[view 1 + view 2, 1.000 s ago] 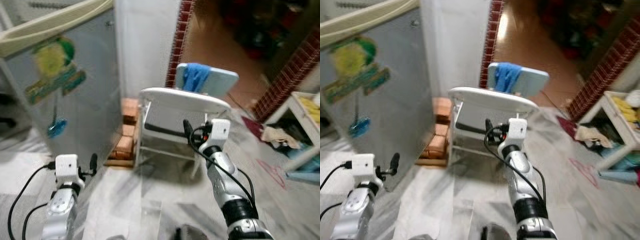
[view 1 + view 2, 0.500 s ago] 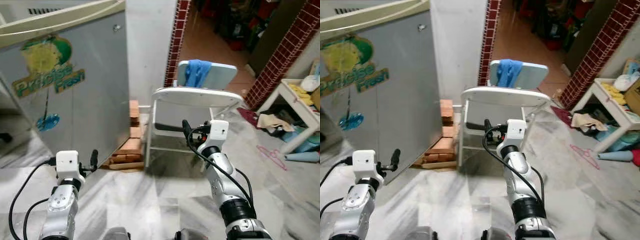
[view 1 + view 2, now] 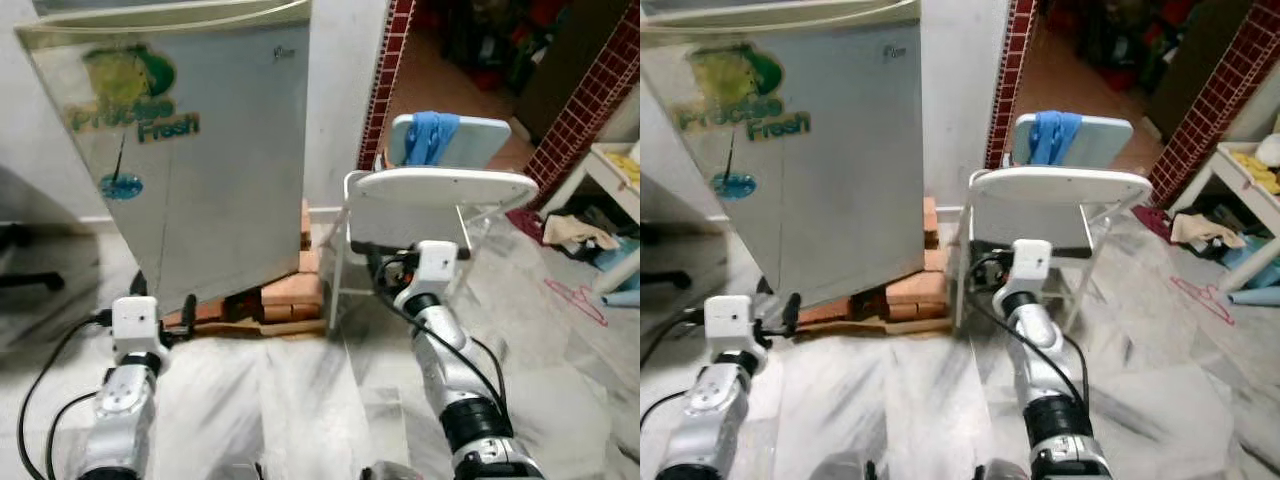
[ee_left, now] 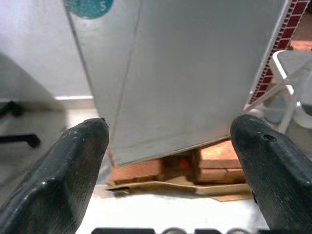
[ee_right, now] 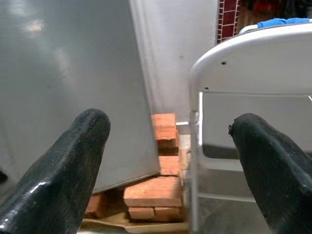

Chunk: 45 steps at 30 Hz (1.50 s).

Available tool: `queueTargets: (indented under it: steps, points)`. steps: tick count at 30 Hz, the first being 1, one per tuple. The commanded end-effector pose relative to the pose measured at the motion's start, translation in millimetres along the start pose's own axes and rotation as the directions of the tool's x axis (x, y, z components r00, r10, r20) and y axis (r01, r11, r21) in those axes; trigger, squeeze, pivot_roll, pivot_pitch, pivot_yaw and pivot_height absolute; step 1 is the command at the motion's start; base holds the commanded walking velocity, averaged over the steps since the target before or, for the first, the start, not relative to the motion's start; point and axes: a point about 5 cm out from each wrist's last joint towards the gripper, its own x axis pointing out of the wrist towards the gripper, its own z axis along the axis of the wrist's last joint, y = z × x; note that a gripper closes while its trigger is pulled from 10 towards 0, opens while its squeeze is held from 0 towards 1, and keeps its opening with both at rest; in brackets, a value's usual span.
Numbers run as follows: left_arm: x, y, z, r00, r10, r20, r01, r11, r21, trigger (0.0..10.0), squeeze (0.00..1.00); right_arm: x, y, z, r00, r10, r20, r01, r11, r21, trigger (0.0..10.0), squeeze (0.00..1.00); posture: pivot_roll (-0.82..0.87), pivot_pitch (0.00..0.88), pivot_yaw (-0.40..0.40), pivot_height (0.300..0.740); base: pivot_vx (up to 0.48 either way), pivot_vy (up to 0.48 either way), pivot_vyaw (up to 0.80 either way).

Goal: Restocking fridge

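1. The robot is standing before the fridge [image 3: 200, 150], a grey box with a green "Fresh" sticker, which is resting on a stack of bricks [image 3: 290, 295] over the marble floor [image 3: 300, 400]. The door is looking shut, so the step in hand is probably the approach.
2. The left gripper [image 4: 170, 161] is hanging low near the fridge's bottom corner, its fingers [image 4: 73, 165] spread wide and holding nothing.
3. The right gripper [image 5: 170, 161] is pointing between the fridge's side and a white folding chair [image 3: 440, 190], its fingers [image 5: 63, 165] likewise wide and empty.
4. To do this well, the robot should be squaring up to the door's face, not its side, and keeping the right arm away from the chair, which is standing just beside the fridge.
5. No handle is showing clearly, and the top of the fridge is cut off.
6. Nothing to restock is visible; the blue cloth [image 3: 430, 135] draped on the chair's back is blurred.
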Motion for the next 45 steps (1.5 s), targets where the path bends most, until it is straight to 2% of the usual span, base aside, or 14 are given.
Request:
queueTargets:
  steps: [1,8,12,13,18,34,40,45]
  points:
    - [2.0,-12.9,1,0.999,-0.044,0.003,0.044,0.999,-0.008,10.0,0.00,-4.7,-16.5,0,0.999,-0.045,-0.005,0.045,0.999,-0.013,10.0,0.00,0.05,0.000,-0.030,0.740,0.000,0.469,-0.58]
    - [1.9,-17.4,1,0.998,-0.056,0.010,0.056,0.998,-0.007,10.0,0.00,-4.9,-18.0,0,0.999,-0.045,-0.006,0.045,0.999,-0.018,10.0,0.00,0.04,0.000,-0.032,0.740,0.000,0.470,-0.52]
    - [0.8,-20.4,2,0.996,-0.084,0.030,0.084,0.996,0.005,10.0,0.00,-4.8,-18.7,0,0.999,-0.051,-0.008,0.051,0.999,-0.015,10.0,0.00,0.04,0.000,-0.032,0.740,0.000,0.000,-0.62]
    - [-0.1,-23.6,2,0.991,-0.131,0.031,0.132,0.991,-0.005,10.0,0.00,-4.8,-18.9,0,0.999,-0.054,-0.010,0.054,0.998,-0.015,10.0,0.00,0.04,0.000,-0.032,0.740,0.000,0.000,-0.80]
    - [-1.4,-26.9,5,0.982,-0.183,0.053,0.183,0.983,-0.007,10.0,0.00,-4.9,-18.1,1,0.999,-0.053,-0.003,0.053,0.998,-0.020,10.0,0.00,0.04,0.000,-0.029,0.740,0.203,0.000,-0.80]
    - [-0.6,-24.8,5,0.983,-0.178,0.051,0.179,0.984,-0.001,10.0,0.00,0.8,-14.8,7,0.999,-0.035,0.017,0.035,0.999,-0.040,10.0,0.00,0.03,0.000,-0.029,0.740,0.348,0.000,-0.80]
    - [-0.9,-23.8,4,0.984,-0.169,0.048,0.170,0.985,-0.010,10.0,0.00,0.7,-16.8,8,0.999,-0.041,0.016,0.042,0.998,-0.041,10.0,0.00,0.03,0.000,-0.030,0.740,0.000,0.000,-0.80]
    - [-2.7,-26.0,1,0.983,-0.177,0.040,0.178,0.984,-0.016,10.0,0.00,-2.2,-16.4,4,0.999,-0.040,0.008,0.041,0.998,-0.045,10.0,0.00,0.03,0.000,-0.034,0.740,0.000,-0.400,-0.80]
